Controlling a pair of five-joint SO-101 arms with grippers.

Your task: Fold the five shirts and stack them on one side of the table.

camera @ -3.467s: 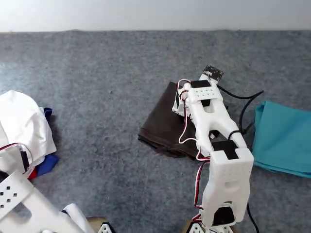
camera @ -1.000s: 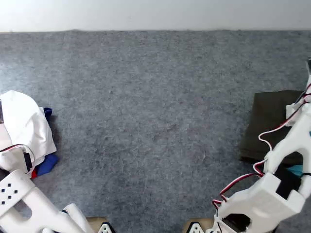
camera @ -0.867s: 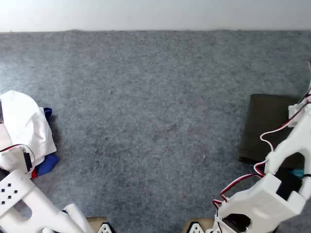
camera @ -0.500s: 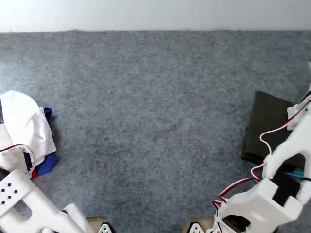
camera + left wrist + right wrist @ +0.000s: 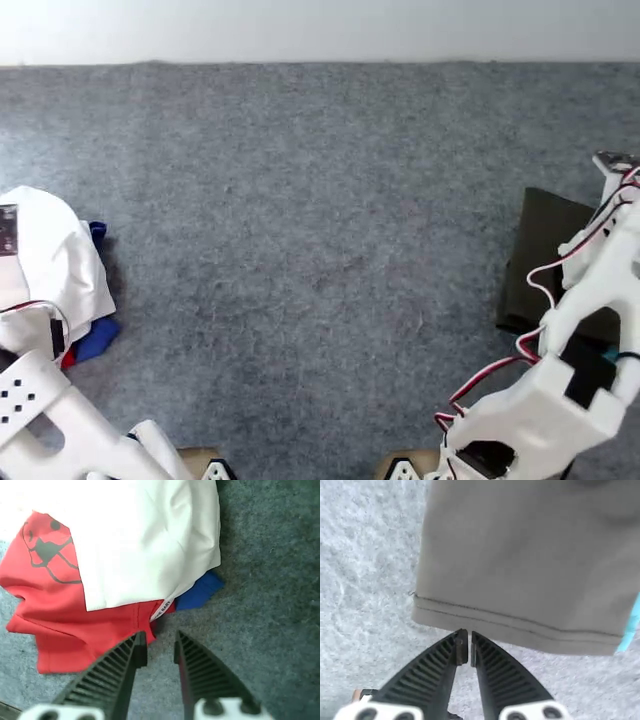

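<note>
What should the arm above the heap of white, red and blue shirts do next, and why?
Likely lower the left gripper and close on the hem of the white shirt: its jaws stand open beside the heap, the white shirt lies crumpled over the red shirt and blue shirt, and the dark shirt lies folded by the right gripper.

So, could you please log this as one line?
right gripper shut, beside brown shirt hem | brown shirt atop teal shirt | left gripper open by red shirt
</note>
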